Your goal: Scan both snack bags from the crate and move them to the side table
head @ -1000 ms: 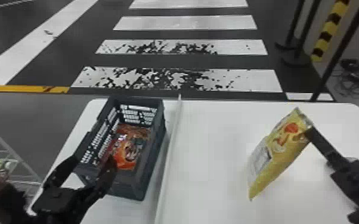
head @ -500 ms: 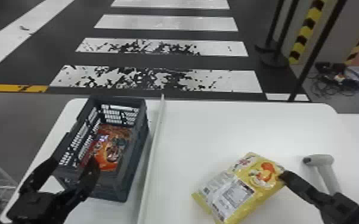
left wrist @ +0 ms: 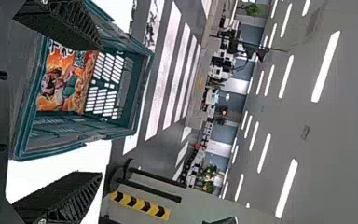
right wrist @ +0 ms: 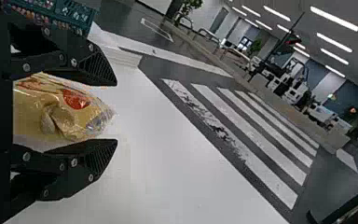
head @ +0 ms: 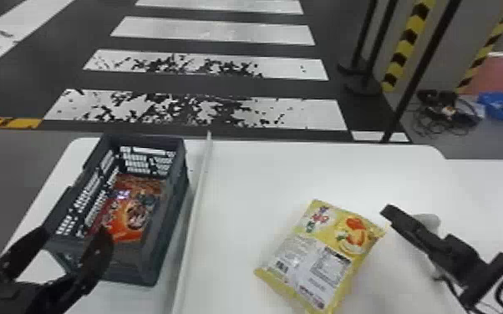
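Observation:
My right gripper point(head: 385, 216) is over the right part of the table, opening beside the right corner of the yellow snack bag point(head: 319, 254). The bag's labelled back faces the head camera. In the right wrist view, the yellow bag point(right wrist: 58, 112) shows beyond the fingers of my right gripper point(right wrist: 115, 112). The orange-red snack bag point(head: 131, 213) lies inside the dark crate point(head: 174, 208). Above the crate's near end, my left gripper point(head: 75, 233) is open and holds nothing. The left wrist view shows that left gripper point(left wrist: 100, 111) beside the crate point(left wrist: 142, 88) and its orange bag point(left wrist: 63, 86).
A grey scanner point(head: 429, 220) is partly covered by my right gripper. A raised white strip point(head: 194, 217) runs along the white table point(head: 246, 179), just right of the crate. Black posts point(head: 413, 75) stand on the floor beyond.
The yellow bag was steeply tilted in my right gripper; it has turned so its labelled back shows. The head view has swung rightward, bringing the scanner into sight. My left gripper stays by the crate.

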Tool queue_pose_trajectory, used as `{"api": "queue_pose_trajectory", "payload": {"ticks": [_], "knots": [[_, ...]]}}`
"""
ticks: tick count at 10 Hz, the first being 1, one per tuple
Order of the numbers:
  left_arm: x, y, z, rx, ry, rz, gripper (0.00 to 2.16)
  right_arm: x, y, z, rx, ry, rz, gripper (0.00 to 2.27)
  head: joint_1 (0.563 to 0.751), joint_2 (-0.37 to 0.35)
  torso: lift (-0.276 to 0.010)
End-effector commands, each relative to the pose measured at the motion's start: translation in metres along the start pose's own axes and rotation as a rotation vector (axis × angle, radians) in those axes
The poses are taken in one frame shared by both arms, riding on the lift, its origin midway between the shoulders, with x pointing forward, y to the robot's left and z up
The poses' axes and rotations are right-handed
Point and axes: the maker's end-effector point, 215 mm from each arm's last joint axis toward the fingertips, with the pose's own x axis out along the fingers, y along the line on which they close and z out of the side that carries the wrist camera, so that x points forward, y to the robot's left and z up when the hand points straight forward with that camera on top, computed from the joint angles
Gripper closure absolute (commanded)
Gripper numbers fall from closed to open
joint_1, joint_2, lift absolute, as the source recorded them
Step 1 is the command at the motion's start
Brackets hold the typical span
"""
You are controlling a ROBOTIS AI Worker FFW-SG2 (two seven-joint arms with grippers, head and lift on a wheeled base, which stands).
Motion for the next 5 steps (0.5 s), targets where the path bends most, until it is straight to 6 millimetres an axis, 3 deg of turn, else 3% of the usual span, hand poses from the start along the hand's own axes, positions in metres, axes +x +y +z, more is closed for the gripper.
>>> {"api": "queue_pose_trajectory", "payload": {"ticks": [1,2,3,5], "knots": [[-0.008,0.004,0.006,0.01,-0.019,0.007,0.03,-0.001,-0.001,0.019,-0.069,-0.02,0.003,0.0,0.695,-0.071,-0.095],[-0.01,0.003,0.008,0.011,-0.025,0.005,0.03,-0.007,0.007,0.021,-0.098,-0.006,0.024,0.0,0.695,-0.078,-0.095],[-0.01,0.002,0.009,0.01,-0.029,0.003,0.03,-0.021,0.033,0.008,-0.136,0.043,0.061,0.13,0.695,-0.082,-0.095],[-0.01,-0.004,0.012,0.004,-0.046,-0.008,0.03,-0.05,0.083,-0.045,-0.177,0.14,0.116,0.32,0.695,-0.055,-0.095]]}}
